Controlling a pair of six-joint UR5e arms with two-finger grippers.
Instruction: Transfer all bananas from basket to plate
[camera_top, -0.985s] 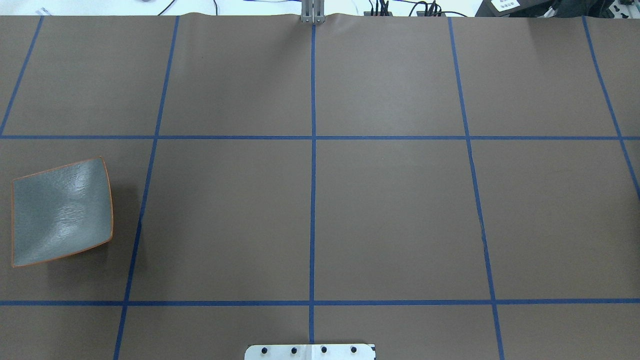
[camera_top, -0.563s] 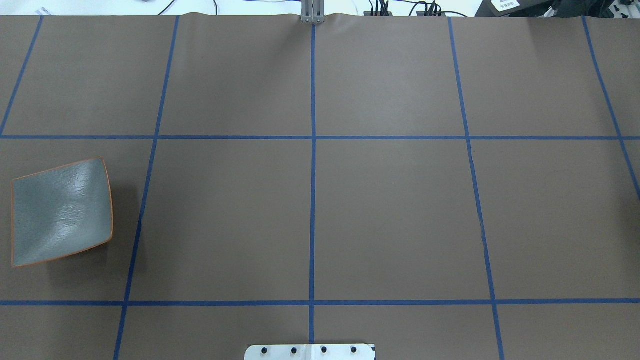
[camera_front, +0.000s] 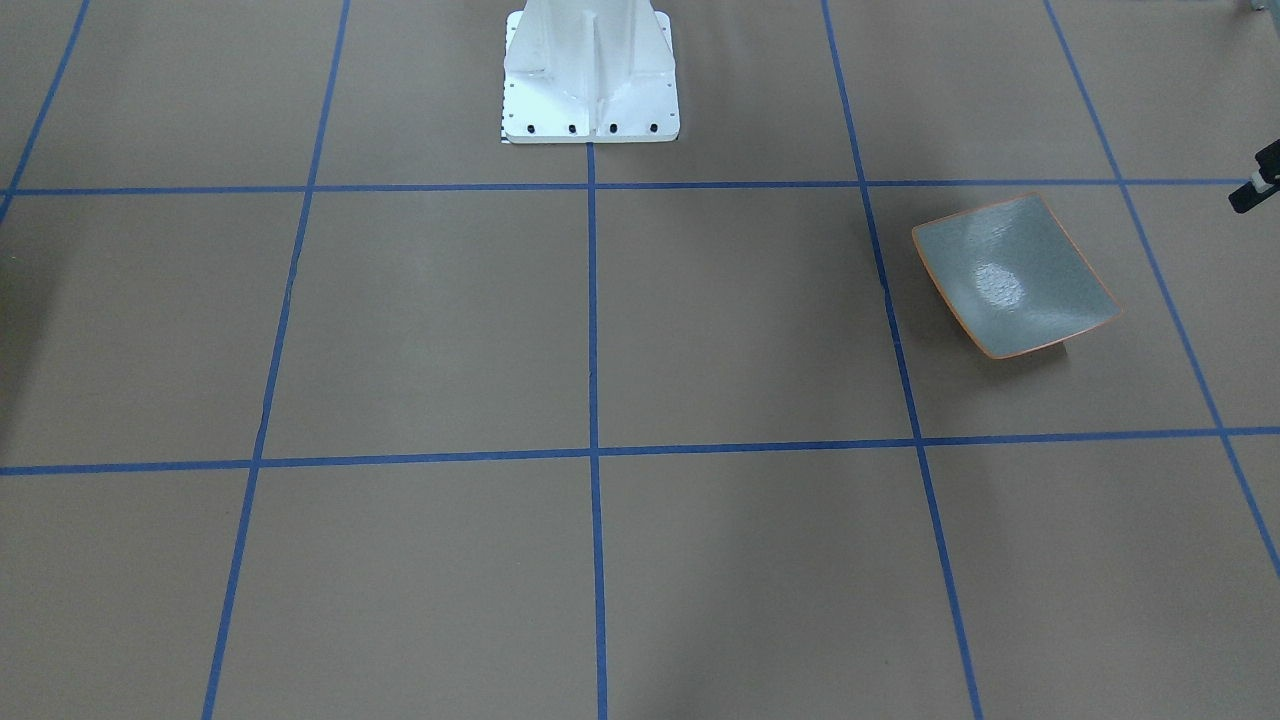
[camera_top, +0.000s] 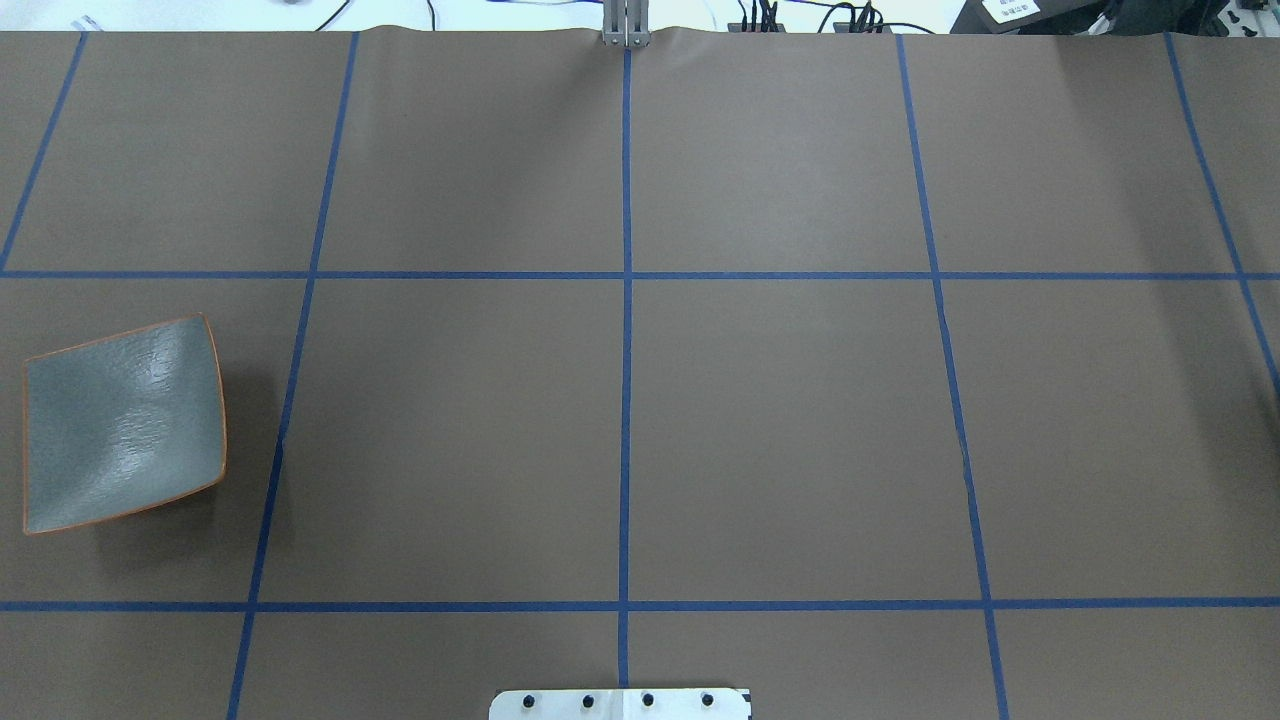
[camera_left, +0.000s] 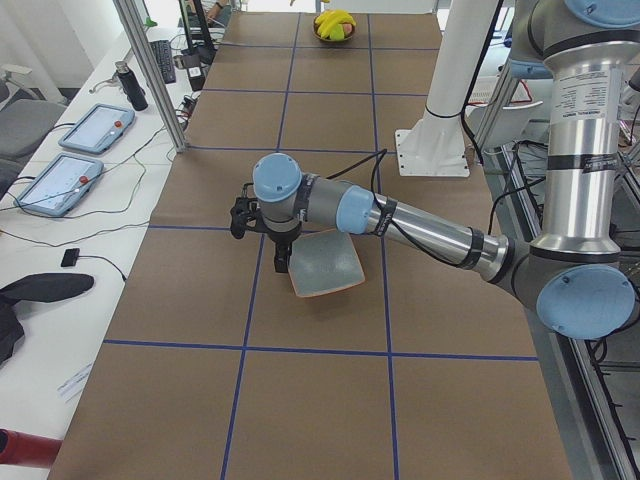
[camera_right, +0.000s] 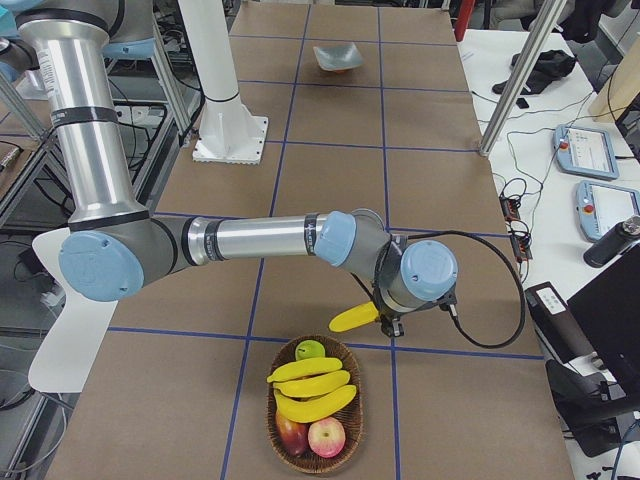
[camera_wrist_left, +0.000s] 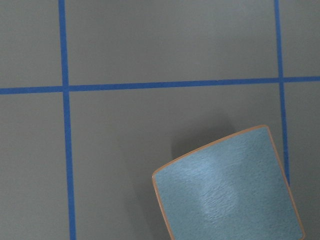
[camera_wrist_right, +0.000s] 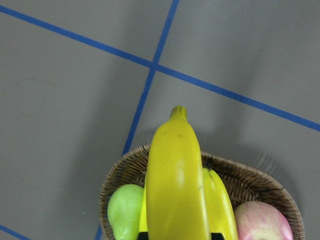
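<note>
Currently, front-facing: plate (camera_front: 1015, 275) on the tabletop (camera_front: 600, 330), robot's left side. Overhead: the plate lies near the view's left edge. Left end: left tool (camera_left: 282, 258) hangs by the plate's edge (open or closed, cannot tell). Right end: right tool (camera_right: 392, 322) grips one banana (camera_right: 352, 318), held just beside the basket (camera_right: 352, 445); three bananas (camera_right: 312, 388) lie inside among other fruit (camera_right: 325, 435). Left wrist: plate's corner, blue tape lines (camera_wrist_left: 150, 86). Right wrist: gripped banana above the basket rim.
</note>
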